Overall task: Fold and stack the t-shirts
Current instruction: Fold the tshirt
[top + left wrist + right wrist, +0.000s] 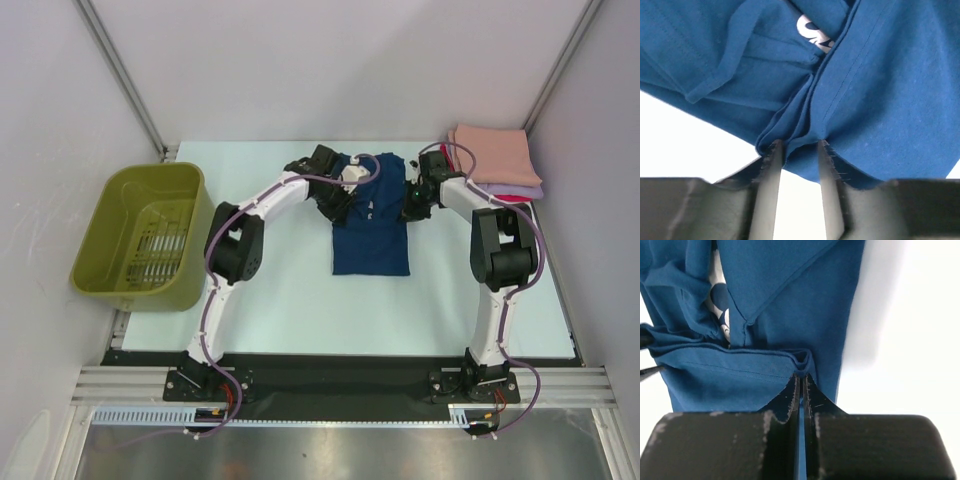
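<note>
Left tool (797, 145) had its jaws part open, with a bunched fold of the navy t-shirt (880, 100) between the tips; clamped or not, can't tell. Right tool (801, 377) was closed, pinching a folded shirt edge. The wrist views caught the pale print (812, 30) between folds. Only the top view showed the shirt lying mid-desk (300, 300). It also showed the peach tee (492, 152) stacked over the lavender tee (528, 188) and red tee (515, 199) at the far right, and the olive-green basket (115, 270) at the left.

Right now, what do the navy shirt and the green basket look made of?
Navy t-shirt: soft matte knit cloth, probably cotton; it bunches in folds, stitched hems show. Basket: rigid olive plastic, slight sheen, moulded slotted floor.
</note>
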